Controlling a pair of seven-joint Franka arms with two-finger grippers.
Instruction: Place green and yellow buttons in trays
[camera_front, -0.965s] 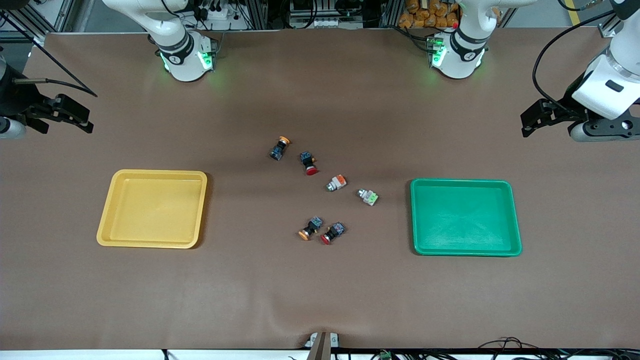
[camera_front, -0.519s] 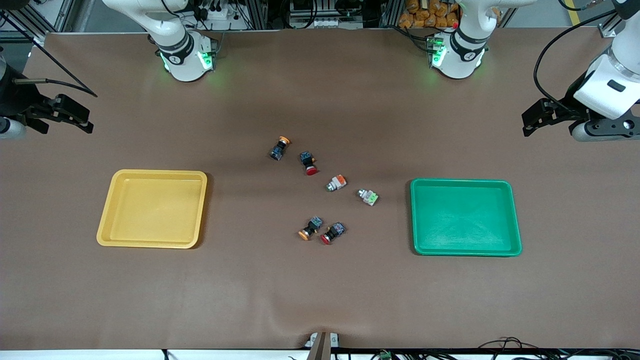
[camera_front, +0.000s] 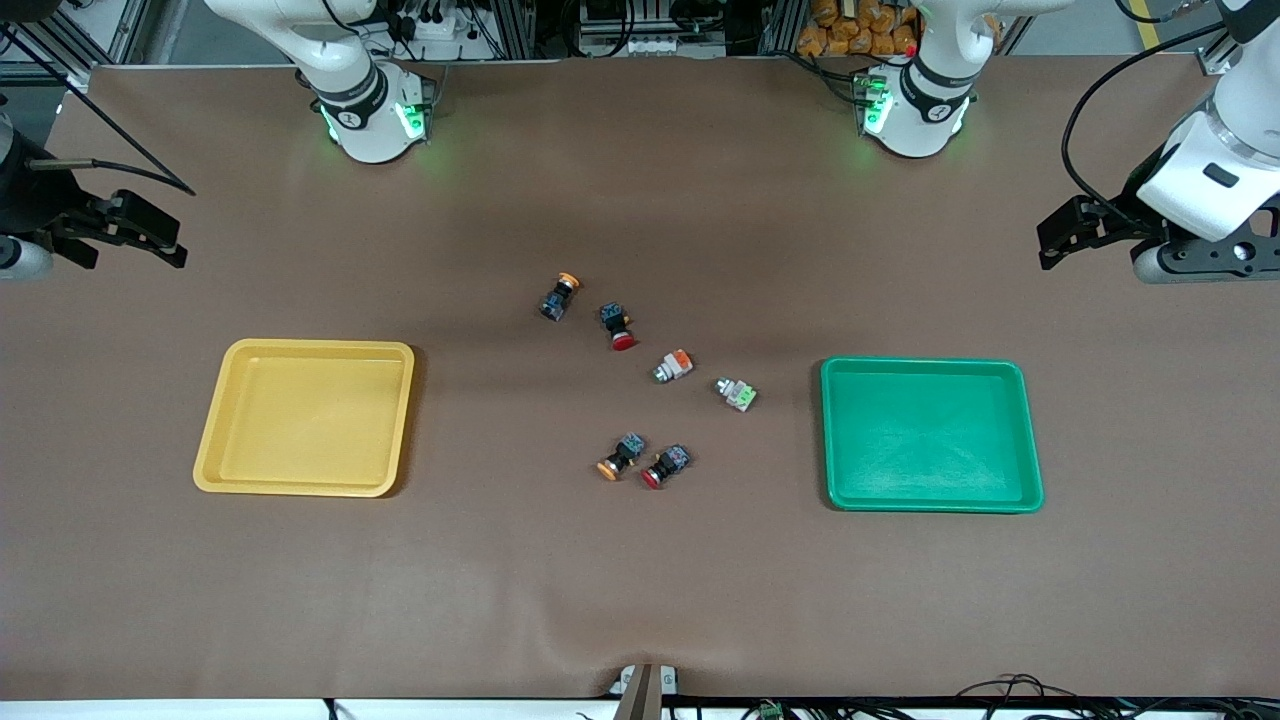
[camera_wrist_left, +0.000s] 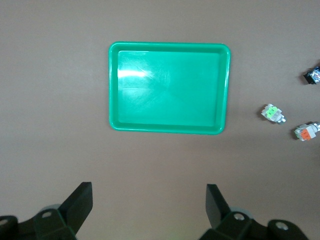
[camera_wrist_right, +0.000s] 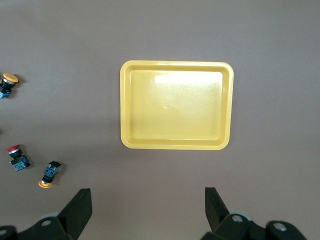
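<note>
Between the trays lie two dark buttons with yellow caps (camera_front: 560, 296) (camera_front: 620, 456), a silvery button with an orange block (camera_front: 674, 366) and a silvery one with a green block (camera_front: 738, 393). The yellow tray (camera_front: 300, 345) lies toward the right arm's end and the green tray (camera_front: 920, 363) toward the left arm's end; neither holds anything. My left gripper (camera_front: 1045, 245) hangs open over bare table at the left arm's end, with nothing between its fingers (camera_wrist_left: 82, 197). My right gripper (camera_front: 178, 252) is likewise open with nothing in it, over the right arm's end.
Two dark switches with red caps (camera_front: 620, 328) (camera_front: 664, 468) lie among the buttons. The two arm bases (camera_front: 370, 115) (camera_front: 915, 110) stand along the table edge farthest from the front camera. A small mount (camera_front: 645, 685) sits at the nearest edge.
The left gripper has drifted a little toward the bases' edge of the table. The right gripper and the buttons have not moved.
</note>
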